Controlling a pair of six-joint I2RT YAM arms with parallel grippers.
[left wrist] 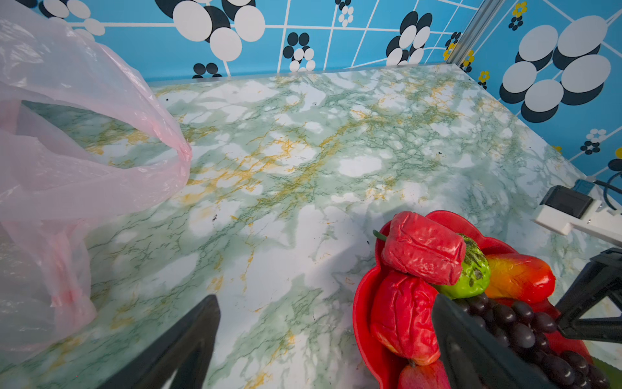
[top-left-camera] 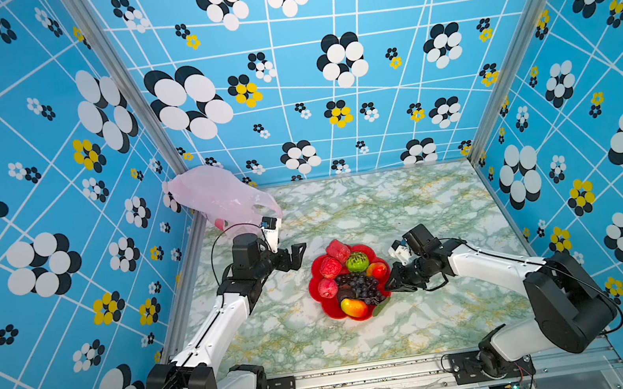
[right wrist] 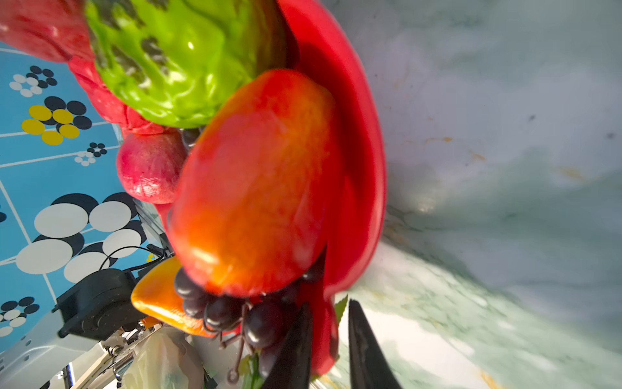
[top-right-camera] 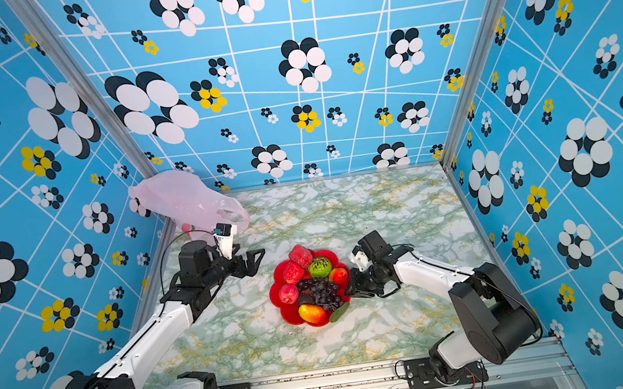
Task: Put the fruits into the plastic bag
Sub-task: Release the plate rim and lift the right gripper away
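Observation:
The fruits lie heaped on a red flower-shaped plate mid-table: red apples, a bumpy green fruit, a yellow-orange mango and a dark grape bunch. The pale-pink plastic bag sits crumpled in the far left corner, its mouth gaping in the left wrist view. My left gripper hovers wide open and empty between bag and plate. My right gripper is at the plate's right edge. Its jaws are narrowly open astride the plate rim, with a gap at the outer finger.
A second orange-red mango lies against the plate's right rim, just beyond my right gripper. Blue patterned walls close in the back and both sides. Bare marble tabletop stretches behind and in front of the plate.

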